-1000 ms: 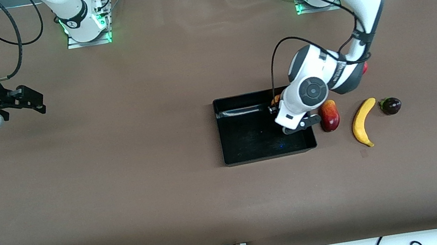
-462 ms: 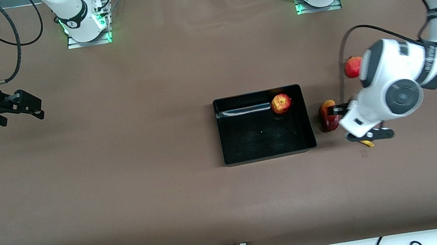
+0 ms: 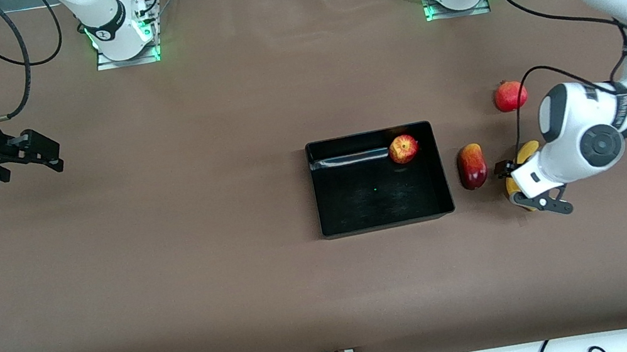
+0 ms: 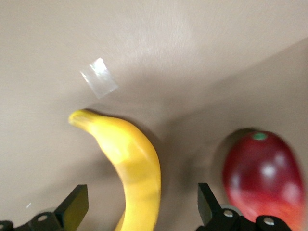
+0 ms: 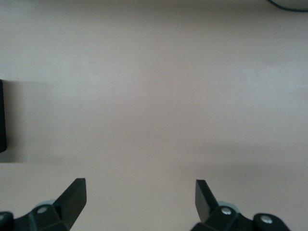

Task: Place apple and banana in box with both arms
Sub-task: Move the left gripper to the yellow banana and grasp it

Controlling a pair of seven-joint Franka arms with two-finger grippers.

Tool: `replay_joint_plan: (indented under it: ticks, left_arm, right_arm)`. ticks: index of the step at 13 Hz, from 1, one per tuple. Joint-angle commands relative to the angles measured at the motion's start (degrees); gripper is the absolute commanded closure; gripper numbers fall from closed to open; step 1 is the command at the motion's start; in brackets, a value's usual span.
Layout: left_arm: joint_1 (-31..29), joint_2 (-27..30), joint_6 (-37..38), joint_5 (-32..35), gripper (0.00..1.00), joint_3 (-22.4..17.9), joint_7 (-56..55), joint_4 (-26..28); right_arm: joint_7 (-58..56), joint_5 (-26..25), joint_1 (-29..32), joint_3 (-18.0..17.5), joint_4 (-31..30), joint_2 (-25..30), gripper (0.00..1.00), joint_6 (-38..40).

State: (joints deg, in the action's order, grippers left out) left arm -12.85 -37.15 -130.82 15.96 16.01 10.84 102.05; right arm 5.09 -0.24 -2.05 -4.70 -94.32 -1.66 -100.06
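Note:
The apple [image 3: 404, 149] lies inside the black box [image 3: 368, 195], in the corner toward the left arm's end and farther from the front camera. The yellow banana [image 3: 528, 149] lies on the table beside the box, toward the left arm's end, mostly covered by the left wrist. My left gripper [image 3: 526, 189] hangs open over the banana [image 4: 131, 161], one finger on each side and not touching it. My right gripper [image 3: 43, 150] waits open over bare table at the right arm's end, with nothing between its fingers [image 5: 72, 195].
An elongated dark-red and yellow fruit [image 3: 472, 166] lies between the box and the banana, close to one left finger [image 4: 207, 204]. A round red fruit with a crown tip [image 3: 510, 96] sits farther from the camera. A bit of clear tape [image 4: 99, 77] lies by the banana's tip.
The left arm has swung from over the box to over the banana, leaving the apple in the box. The right arm has barely moved.

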Motion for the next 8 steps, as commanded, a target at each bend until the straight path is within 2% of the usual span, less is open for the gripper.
replay_joint_plan:
  ticks: [1,2,3,4,6,8]
  left_arm:
    - [-2.1,1.8,-4.2,2.8,0.42,0.6,1.9,4.6]
    - [-2.2,1.6,-4.2,2.8,0.71,0.6,1.9,4.6]
    - [-2.2,1.1,-4.2,2.8,0.89,0.6,1.9,4.6]
    - [-2.4,1.2,-3.7,2.8,1.0,0.6,2.1,4.6]
    - [-2.0,2.1,0.4,2.8,1.0,1.1,2.9,3.0]
    - [-1.6,4.7,7.5,2.3,1.0,1.6,2.9,-0.3]
  right_arm:
    - [-0.3,-1.0,0.6,-0.8,1.1,-0.4,0.0,0.5]
    - [-0.3,-0.9,0.6,-0.9,1.1,-0.3,0.0,0.5]
    - [-0.3,-0.9,0.7,-0.8,1.1,-0.4,0.0,0.5]
    - [-0.3,-0.9,0.6,-0.8,1.1,-0.4,0.0,0.5]
    - [-0.2,-0.9,0.6,-0.9,1.2,-0.4,0.0,0.5]
    - [-0.2,-0.9,0.6,-0.8,1.1,-0.4,0.0,0.5]
